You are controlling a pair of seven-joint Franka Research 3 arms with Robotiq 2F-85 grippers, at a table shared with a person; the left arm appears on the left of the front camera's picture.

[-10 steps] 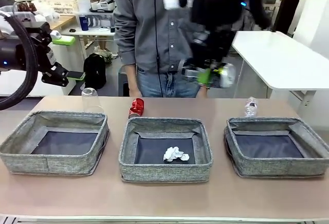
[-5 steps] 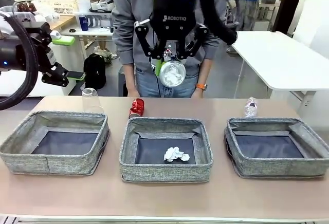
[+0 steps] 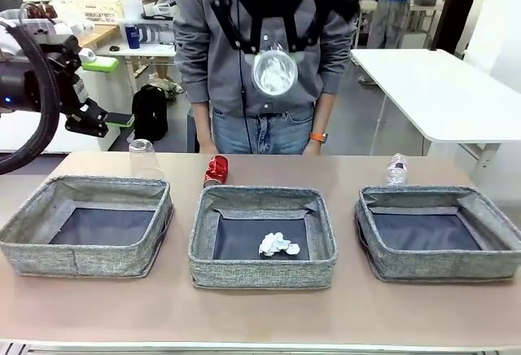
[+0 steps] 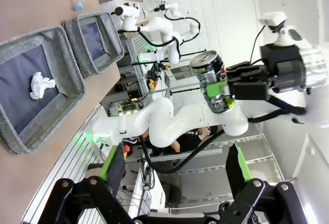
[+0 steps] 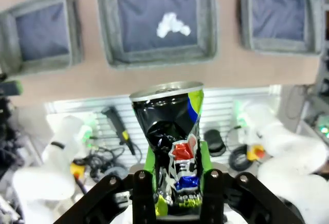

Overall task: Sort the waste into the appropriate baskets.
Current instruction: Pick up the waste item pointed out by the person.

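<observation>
The right gripper (image 5: 176, 165) has its jaws pinched in on the crushed can (image 5: 167, 116). The green pads press the dented black-and-green body from both sides, and its round end sticks out past the fingertips. In the front view it hangs at top centre, high above the table (image 3: 260, 314) and in front of the person (image 3: 203, 37) (a height that, I judge, keeps the load clear of the soft basket walls while carrying). Lower in that frame sits the middle basket (image 3: 260, 197), which holds the paper ball (image 3: 278, 245), so the can probably belongs in the left basket (image 3: 85, 186) or right basket (image 3: 440, 199) instead. The left gripper (image 4: 176, 163) hovers at the frame's left edge with its jaws spread wide and empty, up-left of the plastic cup (image 3: 142, 158).
</observation>
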